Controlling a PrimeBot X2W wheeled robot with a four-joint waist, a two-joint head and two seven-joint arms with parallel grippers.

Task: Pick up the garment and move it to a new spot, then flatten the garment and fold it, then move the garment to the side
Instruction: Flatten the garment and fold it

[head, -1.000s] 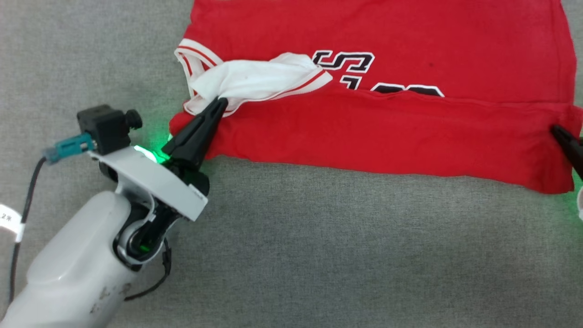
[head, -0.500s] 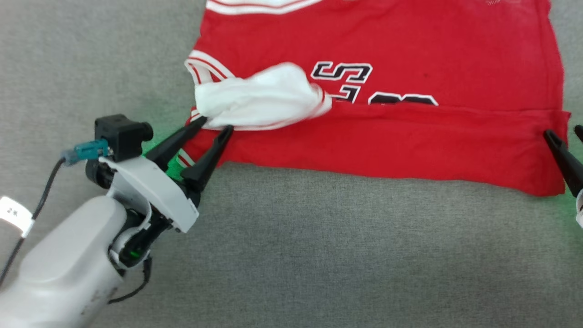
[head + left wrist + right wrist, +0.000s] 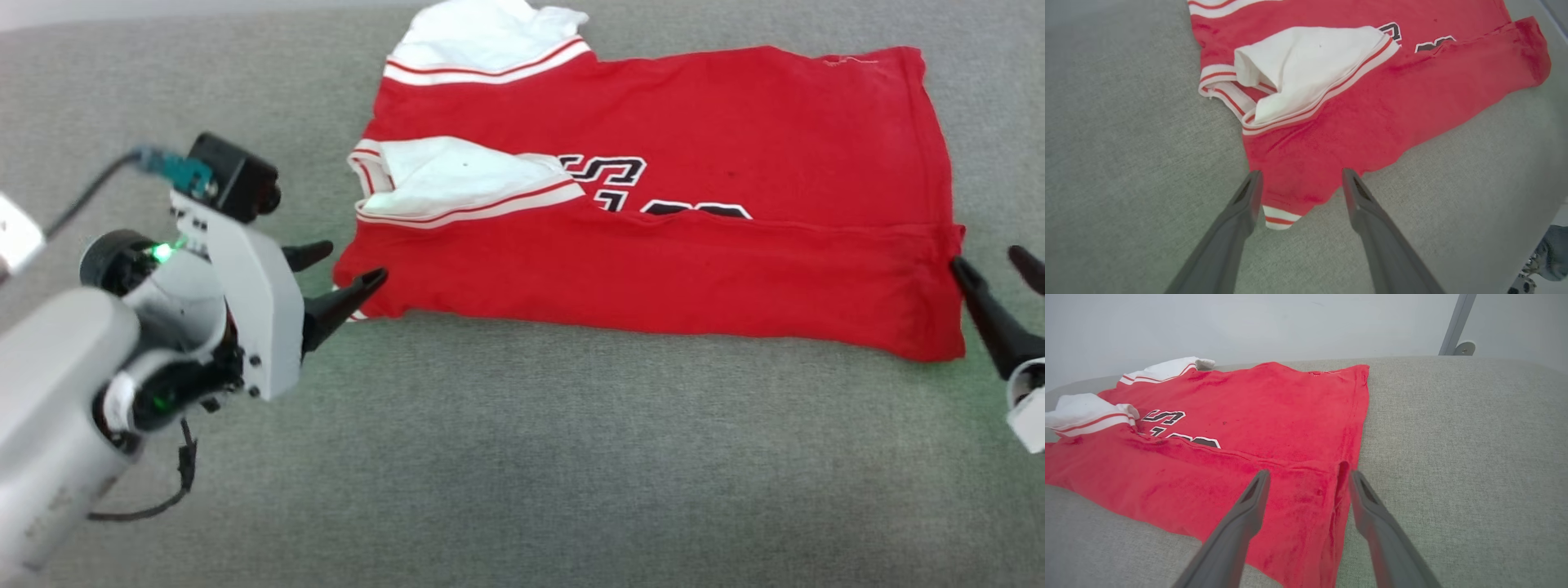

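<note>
Found the left gripper (image 3: 1301, 173) with fingers spread wide, holding nothing. Noted a corner of the garment (image 3: 1372, 106), edged with a strip of red-and-white trim (image 3: 1278, 216), lying in the gap between those fingers in the left wrist view. Unable to tell contact with the cloth.

Found the right gripper (image 3: 1309, 473) likewise with fingers parted and nothing held. Noted the folded side edge of the garment running between its fingertips in the right wrist view. Contact again not determinable.

In the head view, recorded the left gripper at the left corner of the garment and the right gripper at its right edge, one at each end of the near side.

Observed the garment lying spread on a grey fabric surface (image 3: 571, 449), with the near long edge turned up and over as a band (image 3: 653, 269) covering the lower part of the black lettering (image 3: 608, 171). Noted one white sleeve (image 3: 457, 175) folded inward onto the chest, resting just beside the lettering and just above the band. Noted the other white sleeve (image 3: 482, 33) sticking out at the far left corner, crumpled. Recorded minor wrinkles across the red body and a fairly straight edge on the right side.

Beyond the surface, seen in the right wrist view: a pale wall (image 3: 1249, 322) and a slanted metal post (image 3: 1455, 322).
</note>
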